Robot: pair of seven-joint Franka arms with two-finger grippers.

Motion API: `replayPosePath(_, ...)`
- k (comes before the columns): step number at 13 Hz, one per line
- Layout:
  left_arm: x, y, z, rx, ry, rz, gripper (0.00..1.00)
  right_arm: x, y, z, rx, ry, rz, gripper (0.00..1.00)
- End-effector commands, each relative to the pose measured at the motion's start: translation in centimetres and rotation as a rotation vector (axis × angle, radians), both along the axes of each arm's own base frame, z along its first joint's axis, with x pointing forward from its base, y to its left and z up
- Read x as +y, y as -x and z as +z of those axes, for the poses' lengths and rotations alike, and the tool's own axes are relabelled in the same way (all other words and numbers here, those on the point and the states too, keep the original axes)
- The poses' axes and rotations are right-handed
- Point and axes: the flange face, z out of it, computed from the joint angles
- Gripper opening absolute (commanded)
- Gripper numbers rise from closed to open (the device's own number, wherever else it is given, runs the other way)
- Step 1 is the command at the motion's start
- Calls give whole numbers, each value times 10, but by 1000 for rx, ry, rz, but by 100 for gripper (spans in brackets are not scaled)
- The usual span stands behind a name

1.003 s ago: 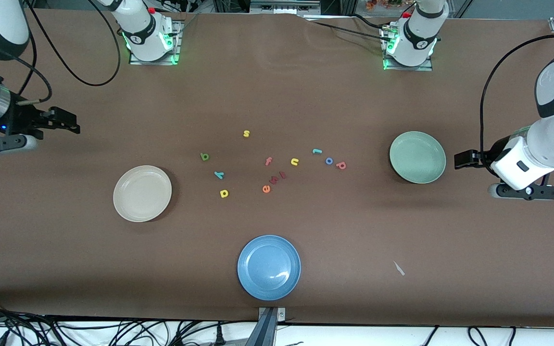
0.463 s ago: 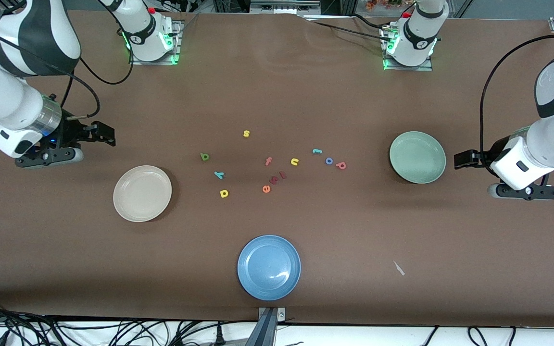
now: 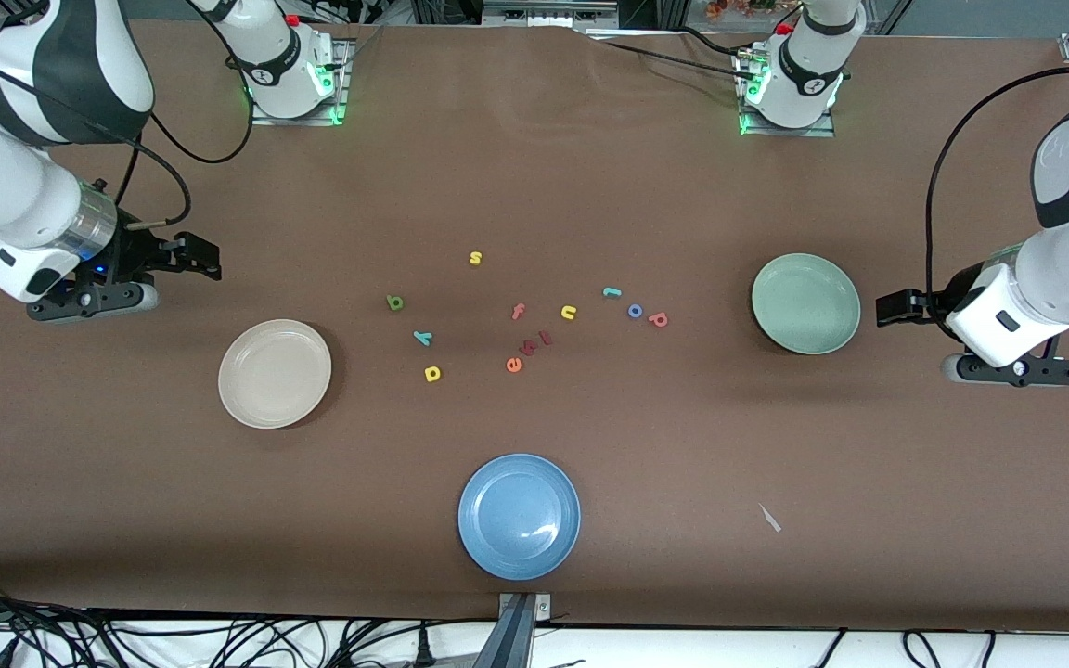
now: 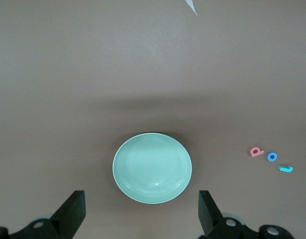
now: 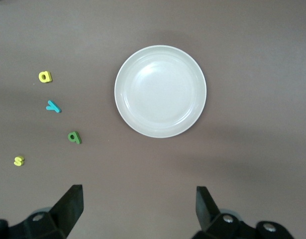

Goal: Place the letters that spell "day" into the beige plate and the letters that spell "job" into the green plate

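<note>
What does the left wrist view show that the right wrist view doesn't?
Only the left wrist view: the green plate, holding nothing, with the pinkish-red b, blue o and light-teal j beside it, plus a pale scrap on the table.
Only the right wrist view: the beige plate, also holding nothing, with the yellow a, teal y, olive-green d and yellow s.
Both: brown table, and that arm's own open fingers, left and right.

We see a wide brown table (image 3: 534,186) under even, soft light. Along its near edge, black cables (image 3: 219,640) tangle over a pale floor
</note>
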Motion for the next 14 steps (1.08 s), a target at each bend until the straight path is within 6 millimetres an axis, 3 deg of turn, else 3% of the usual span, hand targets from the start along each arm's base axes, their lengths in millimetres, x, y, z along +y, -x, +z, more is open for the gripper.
replayPosePath(1,1,4,2,-5,22,-20,100,-18,15,28,31,4,16,100)
replayPosePath(4,1,5,1,-2,19,-21,100,-35,16,42,47,7,41,100)
replayPosePath(14,1,7,3,3,18,-21,100,-37,16,39,52,9,40,100)
